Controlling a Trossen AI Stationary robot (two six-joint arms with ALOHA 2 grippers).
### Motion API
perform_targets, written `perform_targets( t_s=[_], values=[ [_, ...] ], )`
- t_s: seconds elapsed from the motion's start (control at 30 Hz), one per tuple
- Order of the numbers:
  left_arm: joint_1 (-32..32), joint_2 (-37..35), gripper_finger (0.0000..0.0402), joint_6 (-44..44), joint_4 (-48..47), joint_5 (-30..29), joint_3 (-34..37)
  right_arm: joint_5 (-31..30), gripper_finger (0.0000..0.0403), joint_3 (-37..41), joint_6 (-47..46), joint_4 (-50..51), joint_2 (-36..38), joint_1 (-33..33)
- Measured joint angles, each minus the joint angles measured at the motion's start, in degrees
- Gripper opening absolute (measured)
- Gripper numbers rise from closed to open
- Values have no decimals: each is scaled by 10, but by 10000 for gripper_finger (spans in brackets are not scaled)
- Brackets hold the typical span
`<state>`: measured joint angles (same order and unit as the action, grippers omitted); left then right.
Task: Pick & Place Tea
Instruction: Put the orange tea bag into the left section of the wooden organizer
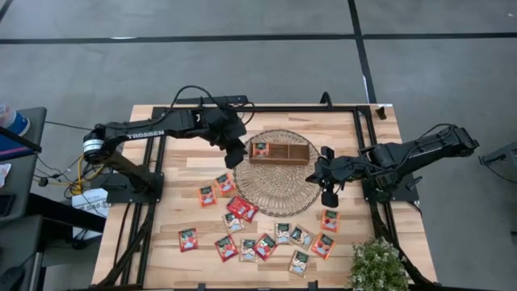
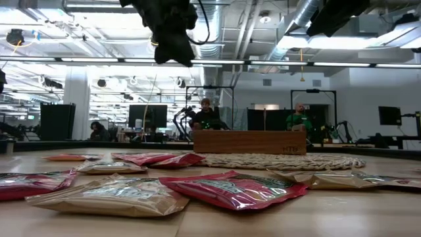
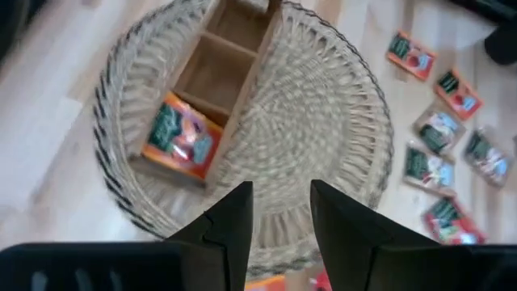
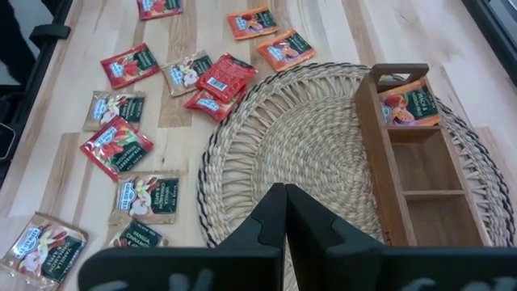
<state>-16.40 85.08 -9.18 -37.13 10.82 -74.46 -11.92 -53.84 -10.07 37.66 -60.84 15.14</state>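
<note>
One red-orange tea sachet (image 1: 260, 149) stands leaning in the left end compartment of the brown wooden tray (image 1: 284, 152). The tray rests on the round wicker mat (image 1: 275, 186). Several more tea sachets (image 1: 242, 208), red-orange and pale, lie flat on the table in front of the mat. My left gripper (image 3: 280, 194) hangs open and holds nothing, raised above the mat's left rim near the tray's left end (image 1: 236, 155). My right gripper (image 4: 283, 194) is shut on nothing and hovers over the mat's right rim (image 1: 317, 171).
A potted plant (image 1: 378, 265) stands at the table's near right corner. Black frame rails (image 1: 145, 202) run along the left and right sides of the table. Bare wood (image 1: 182, 174) shows left of the mat. In the low view, people sit at desks in the room behind.
</note>
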Motion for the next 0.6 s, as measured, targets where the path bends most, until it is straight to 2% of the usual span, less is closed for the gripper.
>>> perform_targets(
  t_s=[0.3,0.4,0.6],
  values=[
    [3,1,118,-4,-12,16,0,0,0,0,0,0,0,2],
    [3,1,118,33,-51,16,0,0,0,0,0,0,0,2],
    [3,1,118,61,-187,-50,0,0,0,0,0,0,0,2]
  ],
)
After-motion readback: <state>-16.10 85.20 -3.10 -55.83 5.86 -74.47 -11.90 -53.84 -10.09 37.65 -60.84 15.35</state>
